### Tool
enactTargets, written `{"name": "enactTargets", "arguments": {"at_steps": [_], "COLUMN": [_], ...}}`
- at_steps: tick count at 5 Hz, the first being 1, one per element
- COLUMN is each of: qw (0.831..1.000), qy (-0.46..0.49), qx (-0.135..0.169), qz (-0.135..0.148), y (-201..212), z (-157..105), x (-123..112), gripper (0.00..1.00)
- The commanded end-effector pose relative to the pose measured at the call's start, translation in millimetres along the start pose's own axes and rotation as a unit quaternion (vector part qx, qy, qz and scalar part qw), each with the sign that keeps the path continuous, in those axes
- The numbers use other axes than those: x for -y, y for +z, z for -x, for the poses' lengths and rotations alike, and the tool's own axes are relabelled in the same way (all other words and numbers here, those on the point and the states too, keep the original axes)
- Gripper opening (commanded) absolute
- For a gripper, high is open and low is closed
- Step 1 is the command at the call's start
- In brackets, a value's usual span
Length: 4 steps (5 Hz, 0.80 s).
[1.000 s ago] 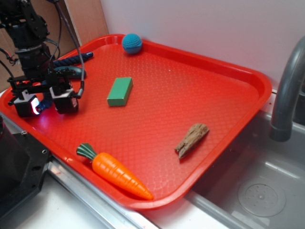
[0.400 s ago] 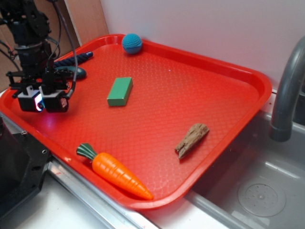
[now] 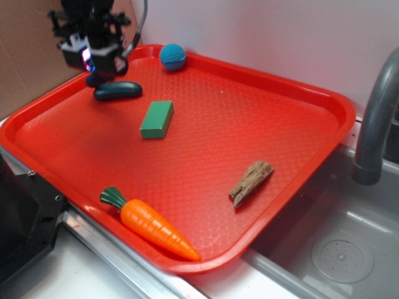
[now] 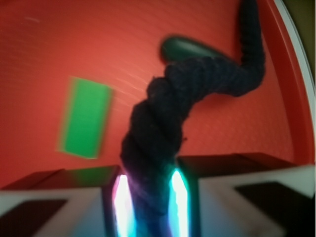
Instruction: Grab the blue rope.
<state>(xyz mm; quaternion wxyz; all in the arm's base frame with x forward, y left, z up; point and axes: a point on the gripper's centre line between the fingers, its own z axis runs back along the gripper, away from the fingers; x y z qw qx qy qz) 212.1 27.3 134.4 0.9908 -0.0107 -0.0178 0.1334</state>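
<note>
Rope [image 4: 163,133] first: in the wrist view we're seeing the dark navy braided cord clamped between the two glowing pads of the claw [image 4: 150,197], so the claw is closed on it. From there the cord is running away from the pads, kinking sideways and trailing off toward the tray's edge. The shot is blurry, so we can't make out much more of the braid.

In the exterior view the claw [image 3: 93,59] is hanging over the far left corner of the red tray [image 3: 324,106], and only a dark stub of the rope [image 3: 95,79] is peeking out under it. Just beneath sits the smooth dark teal pod [image 3: 118,91], lying flat on the tray; we can't tell whether the rope is touching it.

Everything else is sitting on the tray well apart: the green block [image 3: 156,119] near the middle, the blue ball [image 3: 173,56] by the back rim, the brown wood piece [image 3: 250,182] toward the right, and the toy carrot [image 3: 153,225] along the front edge.

A grey faucet [image 3: 374,124] is standing over the sink [image 3: 336,255] to the right.
</note>
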Motion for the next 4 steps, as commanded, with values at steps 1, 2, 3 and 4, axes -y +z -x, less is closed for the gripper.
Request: {"name": "enactTargets", "arguments": {"at_steps": [1,2,3,4], "qw": [0.99,0.984,0.982,0.983], "qy": [-0.111,-0.154,-0.169,-0.165], "qx": [0.077,0.074,0.071,0.052], "qz": [0.049,0.054,0.05,0.059], "y": [111.9,142.4,143.2,138.1], "z": [1.7,6.9,12.8,17.0], "x": [31.1,44.2,51.3,52.9], "gripper": [0.0,0.0,0.0,0.0]}}
